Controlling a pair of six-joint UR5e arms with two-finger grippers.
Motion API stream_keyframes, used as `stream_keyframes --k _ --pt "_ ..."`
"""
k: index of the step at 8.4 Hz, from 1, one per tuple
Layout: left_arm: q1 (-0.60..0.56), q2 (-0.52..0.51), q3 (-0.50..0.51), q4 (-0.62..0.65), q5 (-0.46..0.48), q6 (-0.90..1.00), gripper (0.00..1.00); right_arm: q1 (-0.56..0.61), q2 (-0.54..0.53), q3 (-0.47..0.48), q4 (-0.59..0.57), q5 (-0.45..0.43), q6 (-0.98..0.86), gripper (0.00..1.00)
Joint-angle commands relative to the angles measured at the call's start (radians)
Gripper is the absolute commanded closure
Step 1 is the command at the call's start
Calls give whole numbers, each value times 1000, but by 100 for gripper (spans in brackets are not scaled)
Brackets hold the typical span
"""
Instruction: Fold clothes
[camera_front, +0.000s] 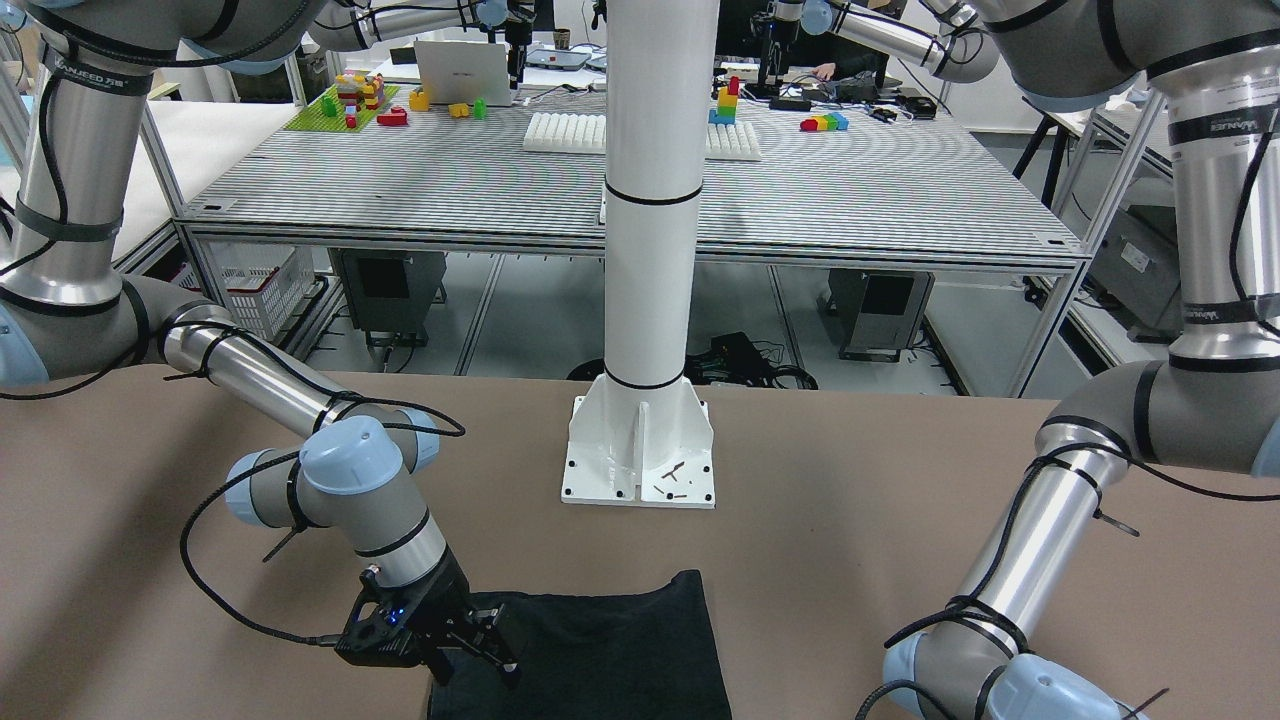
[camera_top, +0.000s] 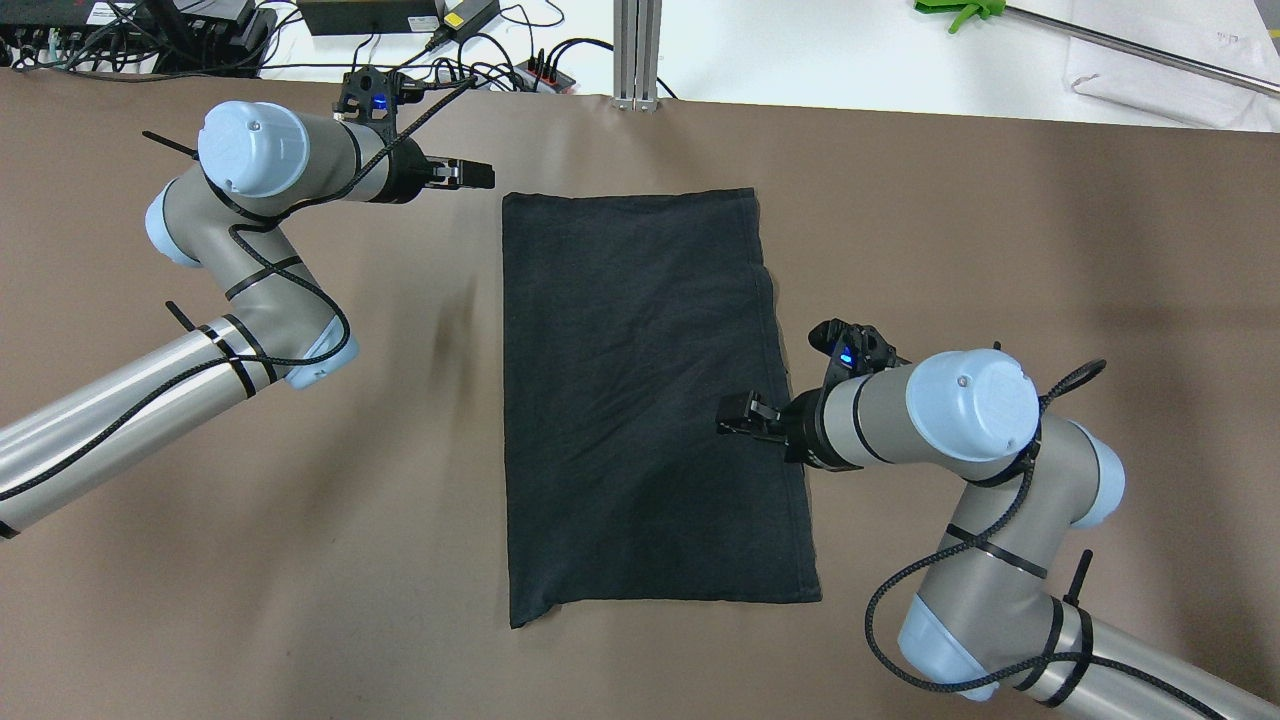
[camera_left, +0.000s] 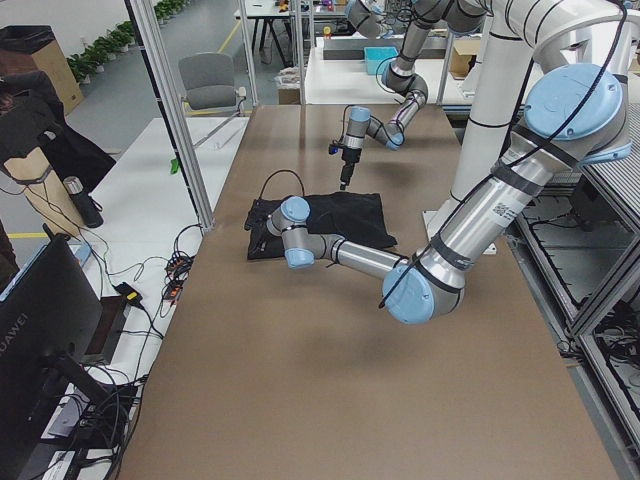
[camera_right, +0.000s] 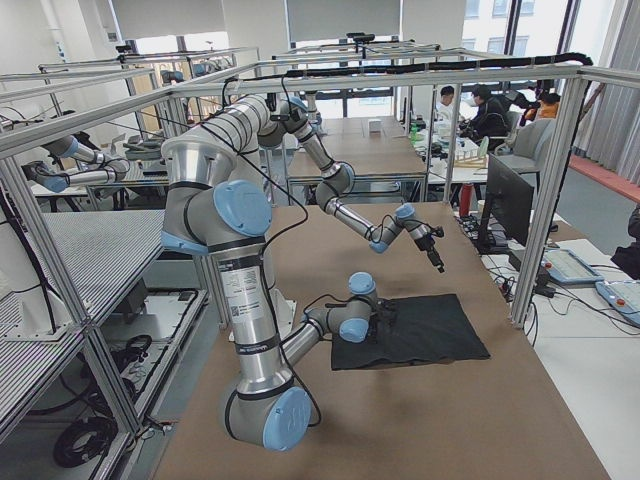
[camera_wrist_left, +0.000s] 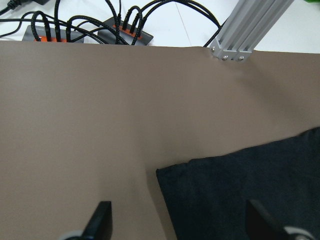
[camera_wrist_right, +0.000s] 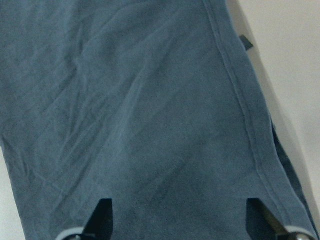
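The clothes (camera_top: 640, 400) are one black garment lying flat as a tall rectangle on the brown table, with a hemmed edge (camera_wrist_right: 240, 100) along its right side. My left gripper (camera_top: 480, 177) is open just off the garment's far left corner (camera_wrist_left: 200, 180), and its fingers (camera_wrist_left: 102, 220) stand wide apart over bare table. Over the garment's right part, near the hem, my right gripper (camera_top: 735, 415) is also open, its fingers (camera_wrist_right: 102, 212) spread above the fabric with nothing between them. The front view shows that same gripper (camera_front: 480, 650) low over the cloth (camera_front: 610, 650).
The white pillar base (camera_front: 640, 450) stands on the table at the robot's side. Power strips and cables (camera_top: 400, 20) and an aluminium post (camera_top: 637, 50) line the far edge. Bare brown table (camera_top: 300, 560) lies on both sides of the garment.
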Motion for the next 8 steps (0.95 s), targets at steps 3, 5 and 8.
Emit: stream_keyframes --k 3,5,8 --pt "-1 8 5 0 1 5 6 -111 -117 5 174 -35 133 6" --pt "-3 14 5 -2 1 10 6 -175 -114 -4 172 -103 137 6" --pt "-1 29 6 -2 29 13 6 -215 -117 -30 174 -146 131 6"
